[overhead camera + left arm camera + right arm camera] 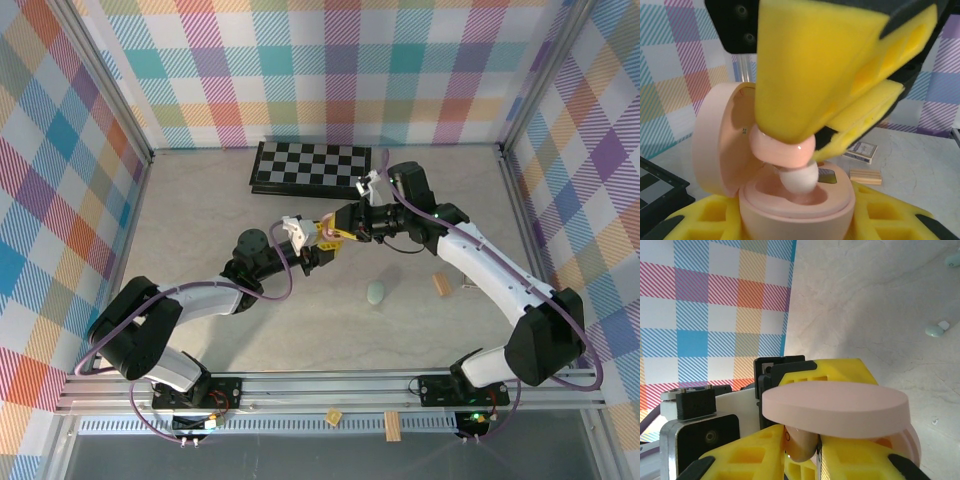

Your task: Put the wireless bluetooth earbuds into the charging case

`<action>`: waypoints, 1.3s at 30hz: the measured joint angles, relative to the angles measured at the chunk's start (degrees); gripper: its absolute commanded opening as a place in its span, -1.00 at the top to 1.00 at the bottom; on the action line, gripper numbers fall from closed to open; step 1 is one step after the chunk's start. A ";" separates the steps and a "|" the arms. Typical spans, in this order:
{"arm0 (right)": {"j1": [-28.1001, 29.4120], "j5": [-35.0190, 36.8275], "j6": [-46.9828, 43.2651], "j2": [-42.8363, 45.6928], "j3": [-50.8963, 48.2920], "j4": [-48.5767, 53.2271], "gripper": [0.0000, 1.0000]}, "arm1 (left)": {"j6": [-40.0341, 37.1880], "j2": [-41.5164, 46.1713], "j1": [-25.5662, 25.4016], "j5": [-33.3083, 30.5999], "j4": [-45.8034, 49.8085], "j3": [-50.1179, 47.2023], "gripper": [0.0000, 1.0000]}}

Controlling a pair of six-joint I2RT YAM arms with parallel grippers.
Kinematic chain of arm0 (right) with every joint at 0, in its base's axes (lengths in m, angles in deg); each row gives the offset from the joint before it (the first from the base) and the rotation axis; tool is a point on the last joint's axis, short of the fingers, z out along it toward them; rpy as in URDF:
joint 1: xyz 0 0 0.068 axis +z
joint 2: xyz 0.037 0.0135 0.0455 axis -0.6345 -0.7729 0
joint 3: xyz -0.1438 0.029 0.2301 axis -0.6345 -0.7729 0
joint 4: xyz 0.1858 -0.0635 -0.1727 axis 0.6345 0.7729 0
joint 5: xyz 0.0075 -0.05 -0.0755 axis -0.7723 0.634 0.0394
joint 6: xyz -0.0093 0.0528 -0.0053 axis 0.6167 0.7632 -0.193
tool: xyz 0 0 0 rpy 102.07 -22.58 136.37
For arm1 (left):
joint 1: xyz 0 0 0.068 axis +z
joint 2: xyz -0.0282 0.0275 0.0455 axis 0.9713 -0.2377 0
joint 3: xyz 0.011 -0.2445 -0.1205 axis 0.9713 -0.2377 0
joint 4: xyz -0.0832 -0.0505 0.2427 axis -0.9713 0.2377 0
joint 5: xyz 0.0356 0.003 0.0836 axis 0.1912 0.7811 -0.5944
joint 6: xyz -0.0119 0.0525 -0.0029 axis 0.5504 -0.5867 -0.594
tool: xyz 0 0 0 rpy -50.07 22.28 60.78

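I count one pink earbud (782,150), one pink case (790,215) and one pale green case (375,292), which lies apart on the bench (220,220). My left claw (316,254) pinches the pink case from both sides, with its lid swung open. My right claw (802,452) pinches the pink earbud over it. The earbud's long axis is near upright and its white tip points down into the case's well.

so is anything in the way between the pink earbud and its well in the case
nothing visible is: the lid is swung open to one side, and the pink earbud, held in the jaws of the right gripper, has its pale tip at the open well of the case
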 measured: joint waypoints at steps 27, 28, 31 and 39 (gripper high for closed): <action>0.79 4.35 -3.80 -0.44 2.40 4.74 0.06 | 0.50 -1.60 -0.44 -2.03 -0.13 0.76 0.38; 0.85 4.79 -4.37 -0.02 2.54 5.20 0.03 | 1.01 -1.70 -0.44 -2.10 -0.61 0.76 0.38; 0.83 5.79 -6.10 1.46 2.60 6.43 -0.07 | 1.99 -2.19 -0.35 -2.23 -2.93 0.74 0.38; -0.22 11.65 -10.12 9.79 0.79 8.98 -0.10 | 3.50 -1.25 1.53 -2.29 -6.91 -1.29 0.38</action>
